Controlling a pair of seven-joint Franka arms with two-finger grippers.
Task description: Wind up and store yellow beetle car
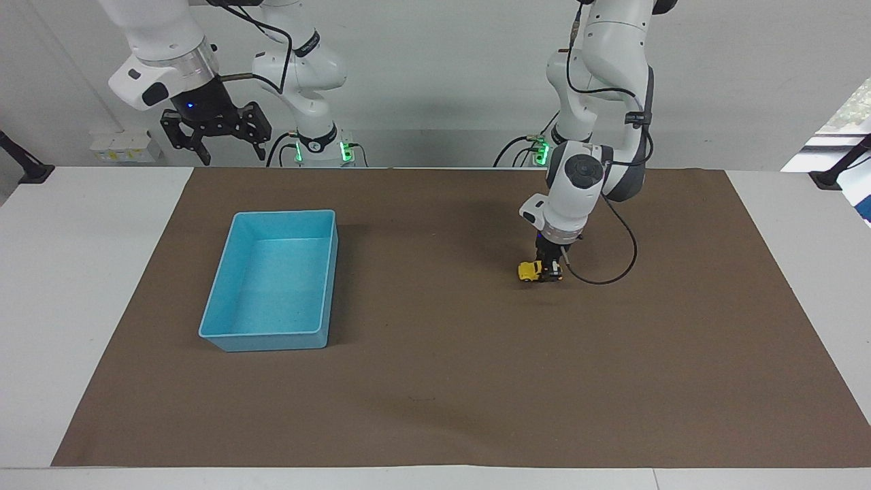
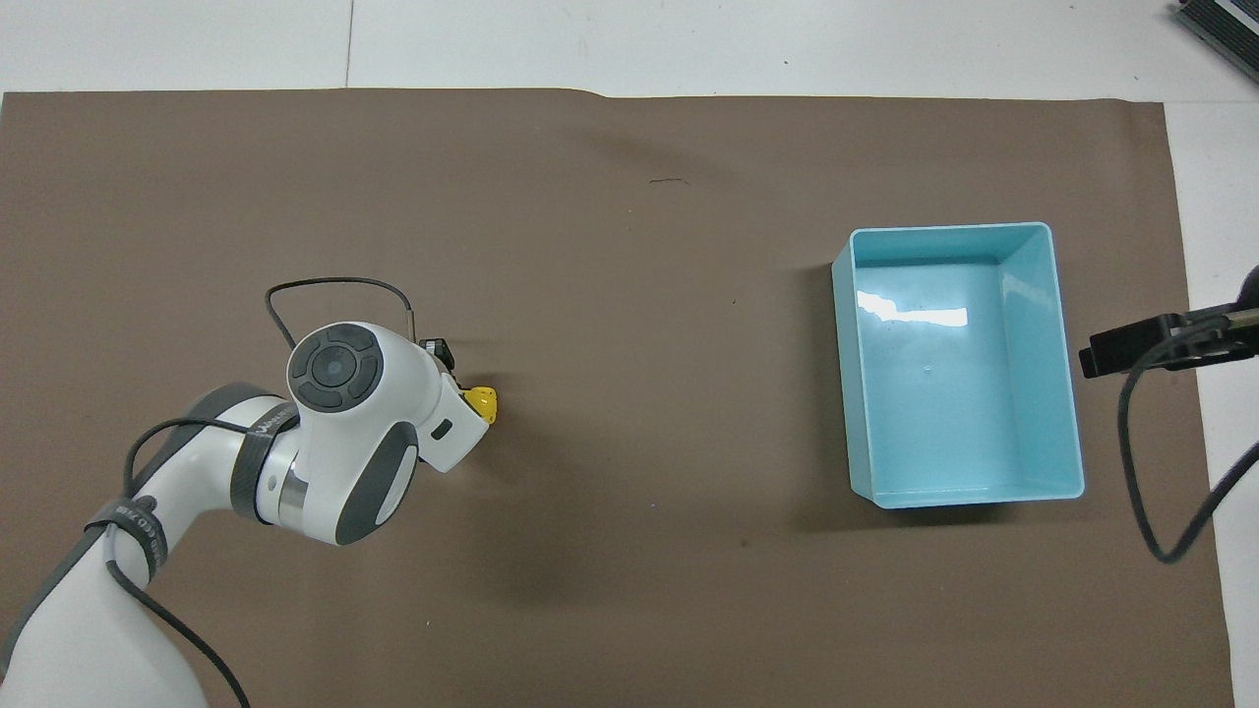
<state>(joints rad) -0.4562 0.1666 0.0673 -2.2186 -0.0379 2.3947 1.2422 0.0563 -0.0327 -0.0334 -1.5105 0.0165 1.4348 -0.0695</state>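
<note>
My left jaws (image 1: 548, 270) are clamped on the car (image 1: 530, 271), wheels on the surface between them; for a good wind I'd press down and drag straight; right jaws (image 1: 216, 139) wait apart, high up beside the bin (image 1: 272, 282).

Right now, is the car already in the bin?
No, the car sits on the brown mat under the left gripper, well apart from the bin, which holds nothing.
</note>
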